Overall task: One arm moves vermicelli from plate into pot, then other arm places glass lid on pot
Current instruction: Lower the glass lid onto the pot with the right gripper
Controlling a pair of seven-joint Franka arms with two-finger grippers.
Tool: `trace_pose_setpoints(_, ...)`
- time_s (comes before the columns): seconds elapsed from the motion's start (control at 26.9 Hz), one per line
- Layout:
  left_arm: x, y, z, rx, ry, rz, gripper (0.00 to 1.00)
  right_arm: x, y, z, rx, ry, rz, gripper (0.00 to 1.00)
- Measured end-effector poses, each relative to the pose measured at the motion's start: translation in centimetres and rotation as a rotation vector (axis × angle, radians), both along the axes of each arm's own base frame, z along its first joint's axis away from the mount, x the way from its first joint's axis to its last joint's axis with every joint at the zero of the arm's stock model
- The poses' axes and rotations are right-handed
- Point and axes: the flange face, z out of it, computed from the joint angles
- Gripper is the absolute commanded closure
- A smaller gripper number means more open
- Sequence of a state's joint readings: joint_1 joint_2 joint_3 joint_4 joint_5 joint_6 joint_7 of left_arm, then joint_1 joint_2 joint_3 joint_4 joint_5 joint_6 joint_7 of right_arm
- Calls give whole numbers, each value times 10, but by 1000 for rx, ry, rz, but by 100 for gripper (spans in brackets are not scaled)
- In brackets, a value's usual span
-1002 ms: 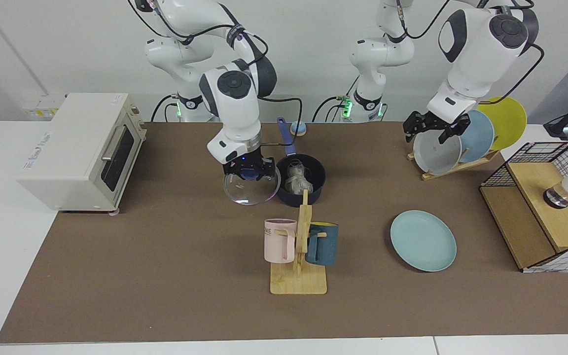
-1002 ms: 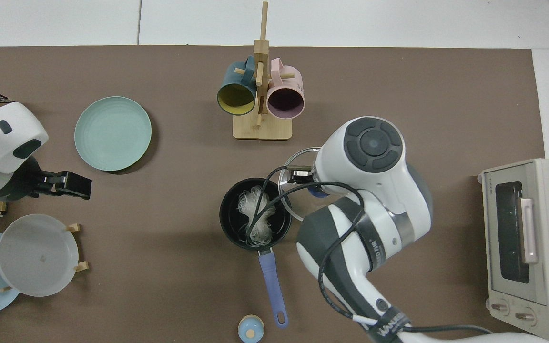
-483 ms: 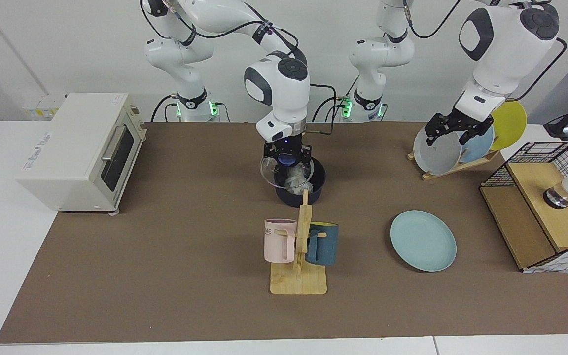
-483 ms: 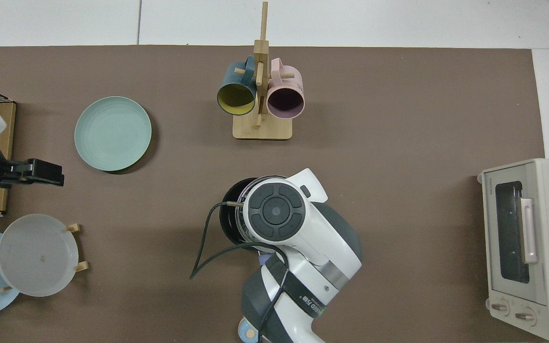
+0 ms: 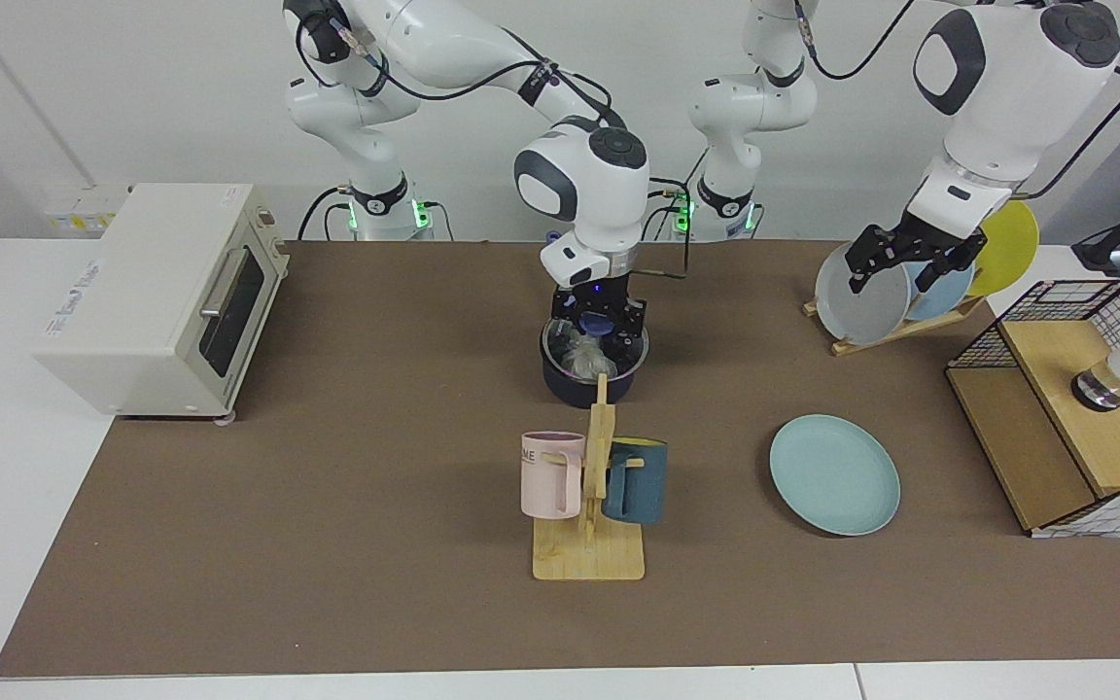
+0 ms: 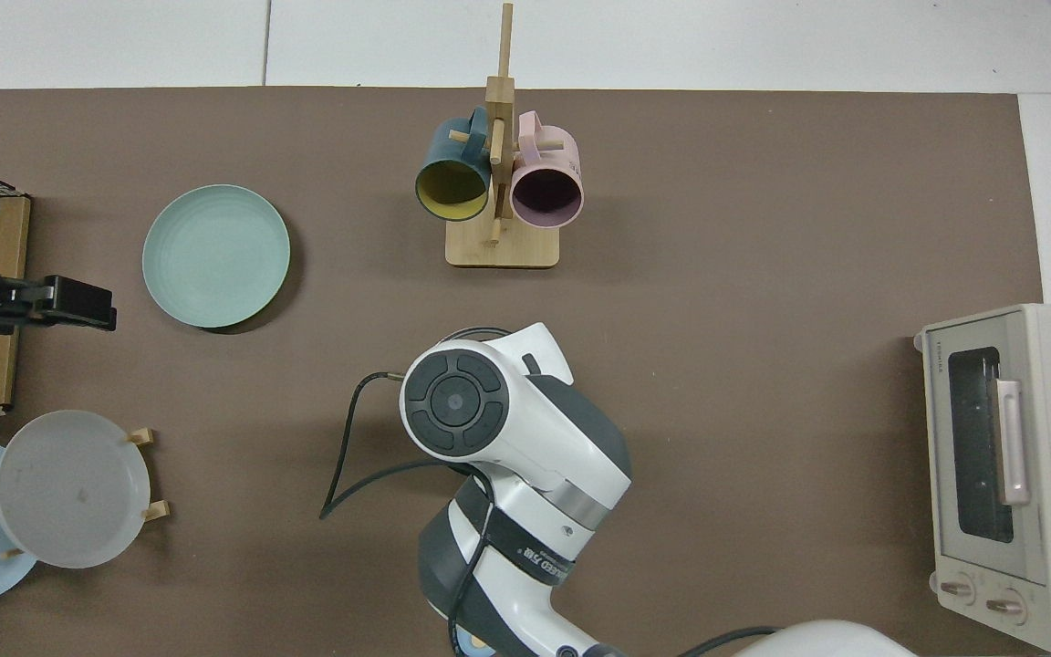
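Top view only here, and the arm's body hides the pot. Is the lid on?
Observer: Yes, the glass lid rests on the pot, apparently level.
Operator: Released?
Observer: No, the right claw is shut on its knob.
Operator: Is the other claw down at the table?
Observer: No, the left claw waits raised and open, in front of the racked plates.
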State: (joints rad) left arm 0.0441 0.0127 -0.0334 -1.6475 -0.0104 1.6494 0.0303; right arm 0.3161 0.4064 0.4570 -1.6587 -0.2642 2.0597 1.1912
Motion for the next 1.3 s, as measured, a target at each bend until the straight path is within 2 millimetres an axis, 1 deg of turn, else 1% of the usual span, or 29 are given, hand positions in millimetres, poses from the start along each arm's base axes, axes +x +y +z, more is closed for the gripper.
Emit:
trace_pose_setpoints(0.41, -5, 2, -3, 18, 42, -1, 0, 2, 0, -6, -4, 12, -2, 100)
trace_pose_setpoints(0.74, -5, 2, -3, 18, 42, -1, 0, 5, -6, -14, -18, 41, -17, 100)
trace_pose_setpoints(1.3, -5, -1, -2, 18, 44, -13, 0, 2, -4, -15, 7, 84, -39, 100)
